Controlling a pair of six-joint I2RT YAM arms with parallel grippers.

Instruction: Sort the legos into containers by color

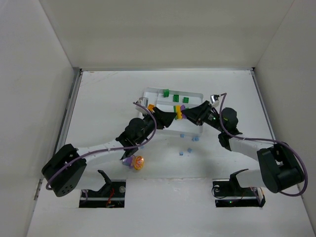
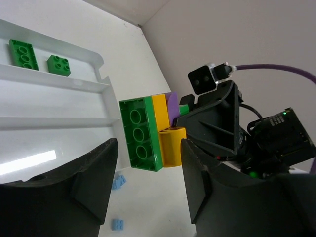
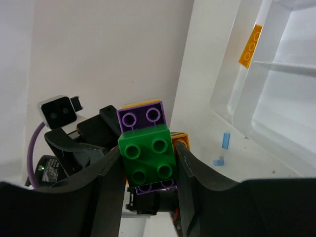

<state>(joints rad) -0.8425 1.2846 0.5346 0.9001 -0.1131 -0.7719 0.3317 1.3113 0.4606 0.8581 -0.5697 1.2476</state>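
A stack of green, yellow and purple legos [image 1: 177, 112] hangs over the near edge of the white tray [image 1: 199, 94]. My right gripper [image 3: 148, 148] is shut on this stack, its fingers pressing the sides of the green brick [image 3: 148, 158] and of the purple one [image 3: 140, 118] beneath it. My left gripper [image 2: 149, 144] faces the stack's [image 2: 143, 133] other end with its jaws open and touching nothing. Three green legos [image 1: 176, 98] lie in the tray's far compartment and an orange one [image 3: 250, 46] at its left end.
A purple and a round orange brick [image 1: 134, 161] lie on the table near the left arm. Several tiny light blue bricks [image 1: 189, 150] are scattered in front of the tray. White walls enclose the table on three sides.
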